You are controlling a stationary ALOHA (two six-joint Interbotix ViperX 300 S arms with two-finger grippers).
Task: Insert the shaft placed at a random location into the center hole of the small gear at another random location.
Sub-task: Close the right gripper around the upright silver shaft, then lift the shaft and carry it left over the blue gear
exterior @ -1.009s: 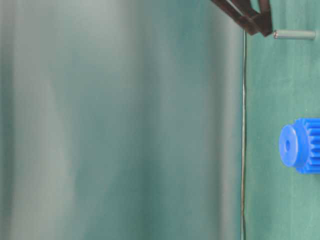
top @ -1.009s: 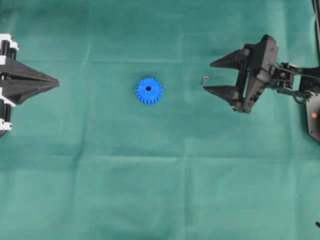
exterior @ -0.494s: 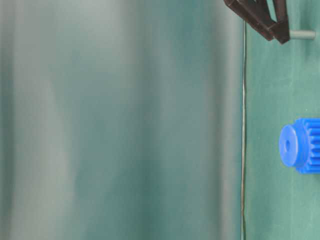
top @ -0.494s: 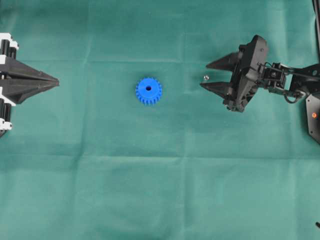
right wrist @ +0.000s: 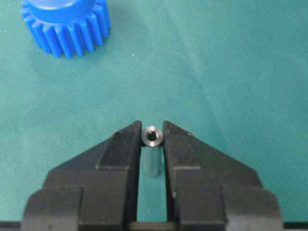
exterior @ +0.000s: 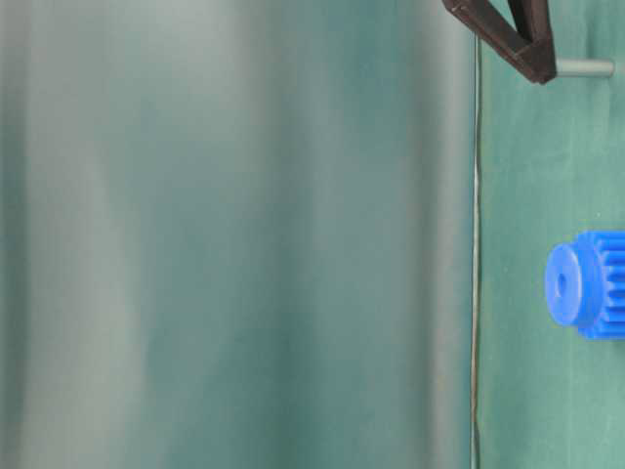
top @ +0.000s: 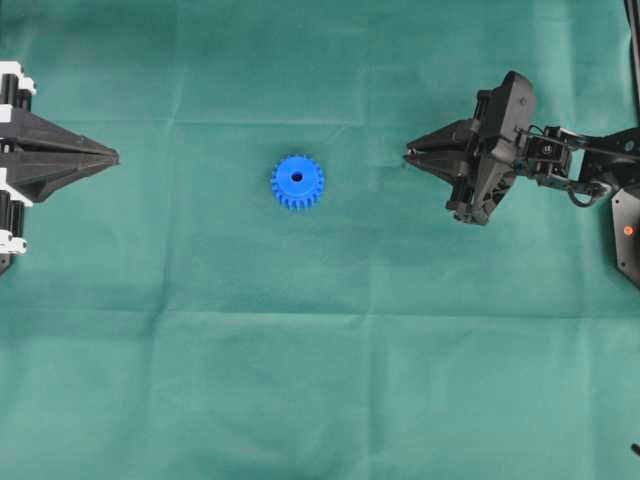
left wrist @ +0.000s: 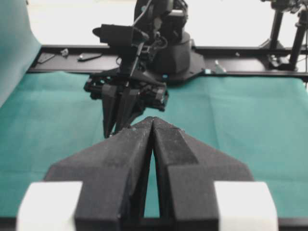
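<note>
The small gear (top: 297,181), bright blue and toothed, lies flat on the green cloth with its center hole (top: 296,177) facing up. It also shows in the right wrist view as the gear (right wrist: 65,24) at top left. The shaft (right wrist: 153,136), a short silvery pin, stands upright on the cloth between the tips of my right gripper (right wrist: 152,126), which is shut on it. In the overhead view the right gripper (top: 408,157) sits right of the gear and hides all but the shaft's top end. My left gripper (top: 115,158) is shut and holds nothing, far left.
Green cloth covers the whole table. The right arm's base (top: 628,235) stands at the right edge. In the left wrist view a black frame rail (left wrist: 240,72) runs along the cloth's far side behind the right arm (left wrist: 130,91).
The right gripper's jaws have come together from wide open and now pinch the shaft. The left gripper and the gear have stayed put.
</note>
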